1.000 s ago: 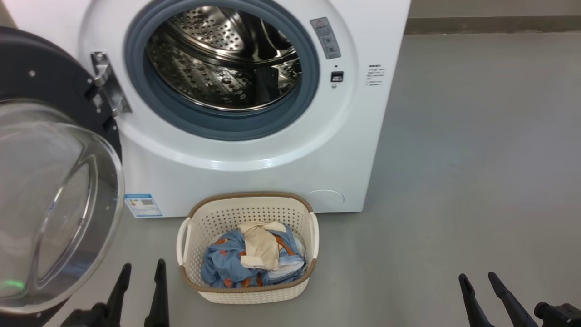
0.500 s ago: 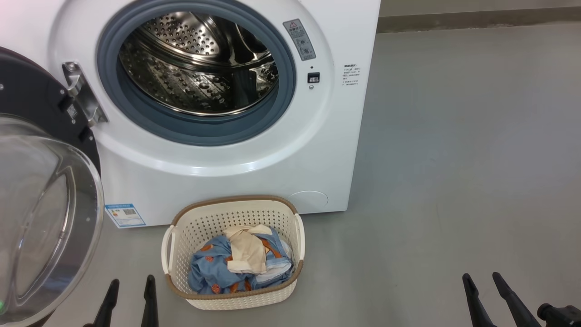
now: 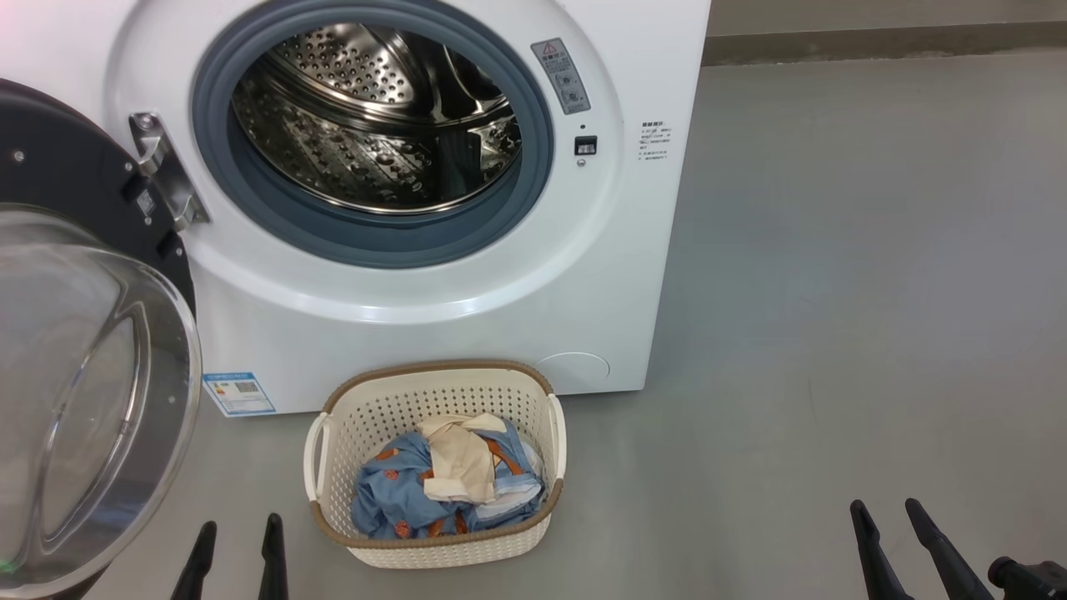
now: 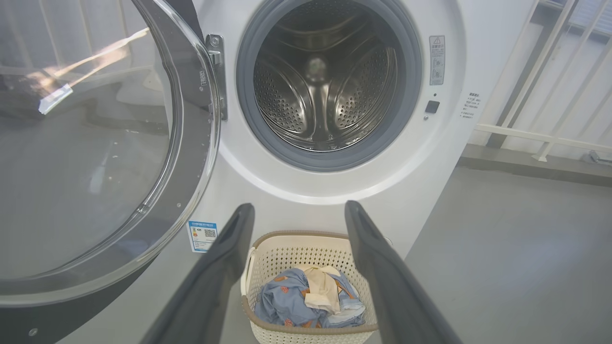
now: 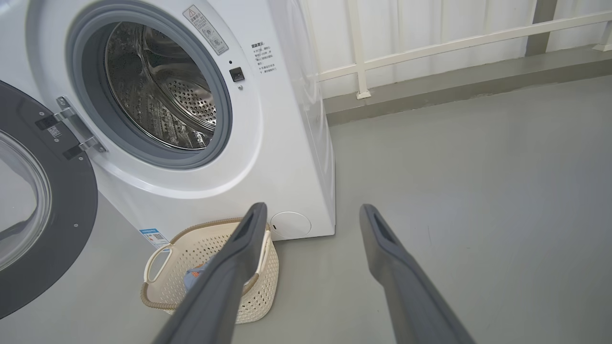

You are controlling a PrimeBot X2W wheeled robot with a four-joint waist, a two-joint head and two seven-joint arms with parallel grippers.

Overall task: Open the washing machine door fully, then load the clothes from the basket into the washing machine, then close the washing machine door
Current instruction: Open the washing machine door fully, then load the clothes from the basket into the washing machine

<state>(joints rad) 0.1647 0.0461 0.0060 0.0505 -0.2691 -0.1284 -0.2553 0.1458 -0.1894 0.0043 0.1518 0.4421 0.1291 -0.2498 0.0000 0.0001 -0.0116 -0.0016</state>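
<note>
Left tool near basket rim, seemingly

Item: my two pincers, left gripper and right gripper.
Each carries two long fingers, matte dark grey to black, broad at the base, tapering to blunt rounded tips, with a shallow recessed slot near each tip; a black rounded knob sits beside my right one's base.

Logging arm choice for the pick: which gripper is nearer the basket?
The left gripper, just left of the basket; the right gripper is far off to the basket's right, over the floor.
</note>
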